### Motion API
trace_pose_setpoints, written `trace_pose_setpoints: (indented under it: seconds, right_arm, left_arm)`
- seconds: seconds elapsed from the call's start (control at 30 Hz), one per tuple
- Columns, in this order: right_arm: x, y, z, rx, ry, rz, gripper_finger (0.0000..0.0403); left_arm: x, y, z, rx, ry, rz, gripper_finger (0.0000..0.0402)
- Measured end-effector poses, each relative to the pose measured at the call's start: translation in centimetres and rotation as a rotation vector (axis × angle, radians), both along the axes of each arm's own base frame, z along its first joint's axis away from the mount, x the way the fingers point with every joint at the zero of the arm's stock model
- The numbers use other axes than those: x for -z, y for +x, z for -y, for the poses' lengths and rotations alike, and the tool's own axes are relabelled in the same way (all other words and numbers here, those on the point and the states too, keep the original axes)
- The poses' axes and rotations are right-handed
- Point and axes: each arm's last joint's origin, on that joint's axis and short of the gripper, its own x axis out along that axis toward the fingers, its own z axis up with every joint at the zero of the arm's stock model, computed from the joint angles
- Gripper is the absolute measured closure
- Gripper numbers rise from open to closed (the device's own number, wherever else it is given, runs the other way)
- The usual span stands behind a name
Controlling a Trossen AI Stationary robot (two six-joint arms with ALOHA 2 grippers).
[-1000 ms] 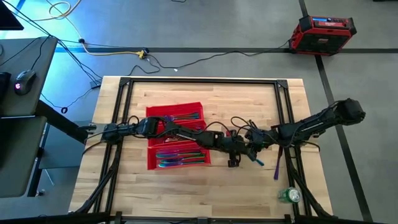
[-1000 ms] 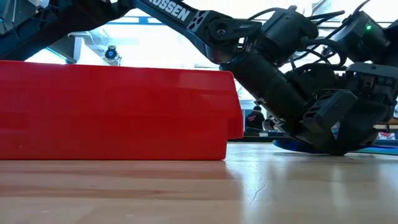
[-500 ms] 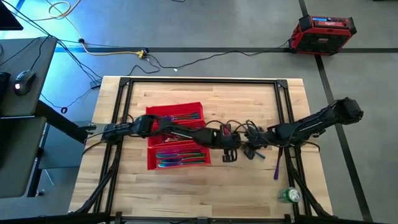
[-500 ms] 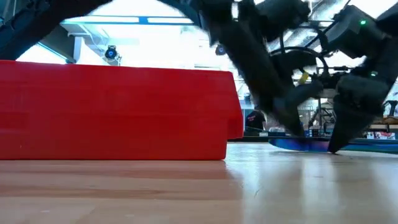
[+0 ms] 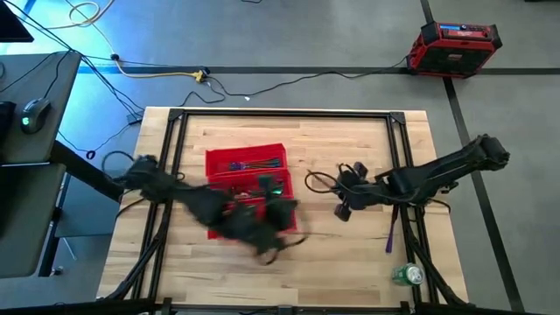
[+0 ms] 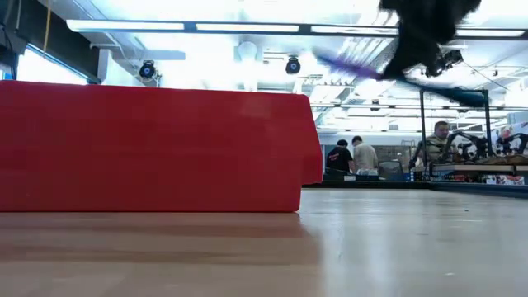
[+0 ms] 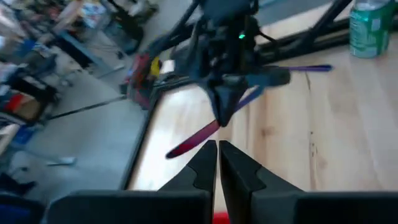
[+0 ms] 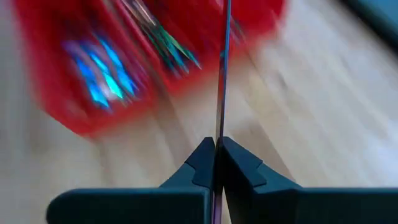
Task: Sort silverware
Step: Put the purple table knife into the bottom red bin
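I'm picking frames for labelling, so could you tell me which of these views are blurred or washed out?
High view: left arm smeared over the red tray. Right wrist view: tray streaked, fingers and the held cutlery piece sharp. Left wrist view: softly blurred. Low view: ceiling lights glare, right gripper silhouetted.

Red tray [image 5: 246, 161]: one, three compartments, about 9 o'clock of the surface [image 5: 350, 140] centre.
Robot arms: two.
Claws: two, the left claw [image 7: 217, 163] and the right claw [image 8: 217, 163].
Loose cutlery piece on the surface [image 5: 388, 237]: one, purple, about 4 o'clock.
Cutlery piece in the right claw [image 8: 222, 74]: one.
Cutlery in the tray: several, too blurred to count.
Green can [image 5: 407, 275]: one, about 5 o'clock.
People in the room behind [image 6: 434, 142]: three.
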Motion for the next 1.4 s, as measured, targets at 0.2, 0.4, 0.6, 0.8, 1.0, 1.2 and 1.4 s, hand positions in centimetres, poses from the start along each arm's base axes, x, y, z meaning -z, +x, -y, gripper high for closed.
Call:
trace_pose_setpoints:
  seconds: [0.2,0.4,0.6,0.8,1.0,1.2,1.4]
  right_arm:
    - [-4.1,3.7,-3.0,-0.187,-0.068,0.171,0.0403]
    - [-5.4,8.9,-6.2,-0.356,-0.165,0.165,0.0403]
    - [-5.4,14.7,-9.2,-0.544,-0.194,0.162,0.0403]
    - [-5.0,19.8,-11.8,-0.747,-0.191,0.239,0.0403]
    - [-2.2,23.3,-13.3,-0.861,-0.139,0.251,0.0403]
    - [-0.1,24.9,-11.6,-0.753,-0.209,0.124,0.0403]
    - [0.3,25.0,-9.8,-0.683,-0.253,0.032,0.0403]
  left_arm:
    - [-3.2,-7.9,2.5,-0.049,-0.003,0.113,0.0401]
    - [-3.0,-13.0,4.4,-0.063,-0.07,0.17,0.0401]
    - [-1.6,-15.9,7.0,-0.047,-0.172,0.19,0.0401]
    - [-0.4,-18.4,9.1,0.01,-0.218,0.237,0.0401]
    - [1.3,-19.9,10.2,0.038,-0.242,0.247,0.0401]
    - [2.9,-20.4,10.6,0.032,-0.25,0.243,0.0402]
    - [3.2,-20.4,10.6,0.025,-0.255,0.239,0.0402]
